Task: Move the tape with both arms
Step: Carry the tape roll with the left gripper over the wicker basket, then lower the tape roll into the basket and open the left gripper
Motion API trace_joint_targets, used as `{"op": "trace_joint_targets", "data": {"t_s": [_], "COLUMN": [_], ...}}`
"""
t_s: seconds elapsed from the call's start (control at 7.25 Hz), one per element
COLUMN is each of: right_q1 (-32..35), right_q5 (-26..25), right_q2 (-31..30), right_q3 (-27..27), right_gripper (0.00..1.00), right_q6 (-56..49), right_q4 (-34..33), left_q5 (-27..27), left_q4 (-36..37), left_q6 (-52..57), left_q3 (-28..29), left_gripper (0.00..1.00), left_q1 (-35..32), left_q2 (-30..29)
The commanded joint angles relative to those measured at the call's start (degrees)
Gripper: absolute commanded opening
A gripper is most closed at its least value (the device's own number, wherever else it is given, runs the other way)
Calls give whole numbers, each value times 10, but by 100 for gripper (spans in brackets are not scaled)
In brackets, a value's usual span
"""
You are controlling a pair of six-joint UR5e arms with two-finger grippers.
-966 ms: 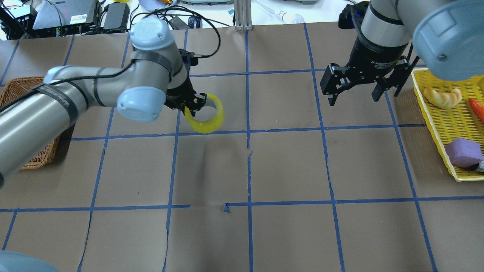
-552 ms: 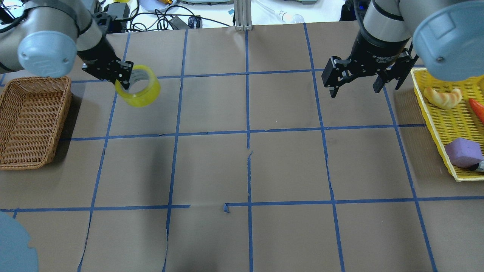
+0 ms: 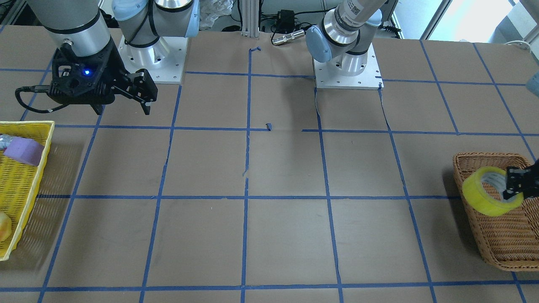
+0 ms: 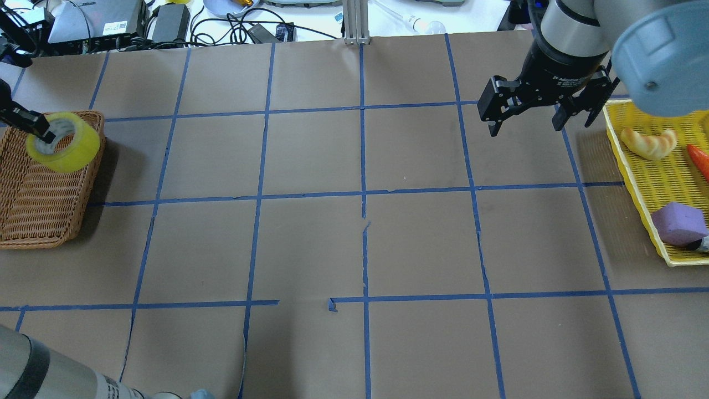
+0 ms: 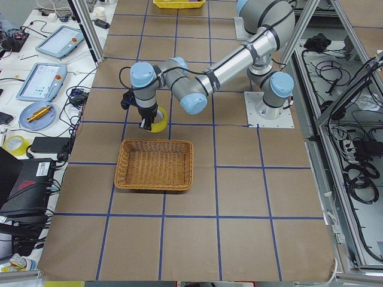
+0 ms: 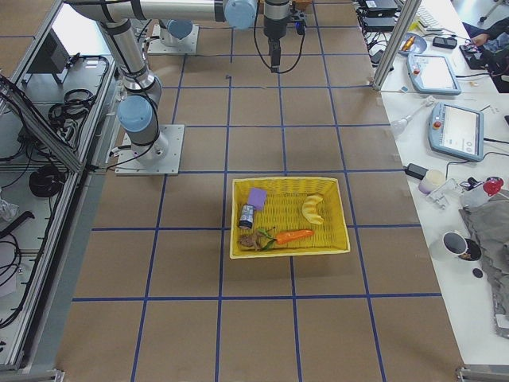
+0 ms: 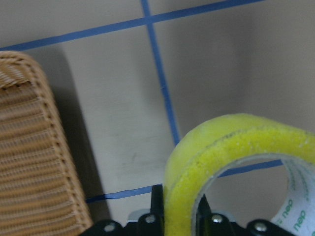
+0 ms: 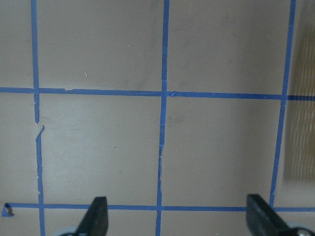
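We see the tape (image 4: 63,142) raised in the air, held by the left gripper (image 4: 43,131). Its two fingers are pressed on the wall of the ring, one inside the core and one outside, as the left wrist view shows. The roll stands tilted, with its opening turned sideways.

The nearest thing to the tape is the wicker basket (image 4: 39,241) at the left end of the table. In the overhead view the roll covers the far corner of the basket on the side toward the table's middle. In the left wrist view the basket rim (image 7: 29,147) lies to the side of the roll, and brown paper (image 7: 123,123) with blue grid lines (image 7: 162,88) is under it. For this reason we can tell that the tape hangs not over the inside of the basket but just beside its rim.

The right gripper (image 4: 523,124) is well apart from the tape, over the other end of the table, with its jaws wide and nothing between them. Just beside it stands a yellow tray (image 4: 638,188). The tray holds a pale croissant-shaped piece (image 4: 648,143), an orange carrot (image 4: 699,158) and a purple block (image 4: 678,221).

Between the two grippers we see brown paper with the blue lines.
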Motion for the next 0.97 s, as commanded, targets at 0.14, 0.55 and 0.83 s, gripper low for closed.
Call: {"op": "trace_joint_targets", "data": {"t_s": [0.14,0.55,0.83], "right_q1": [-2,-1,-2], "right_q5": [-1,-36,-36], "right_q2": [-1,0,0], "right_q3": [2,2,3], "right_gripper": [100,100,100], "right_q6": [0,-1,-1], "right_q4": [0,3,0], "left_q5": [-3,-7,-30], "left_q4": [65,73,72], "left_q6": [76,85,84], "left_q3": [38,30,30], "left_gripper": [0,0,100], "left_q1": [57,61,61], "left_q2": [-93,-122,-122]}}
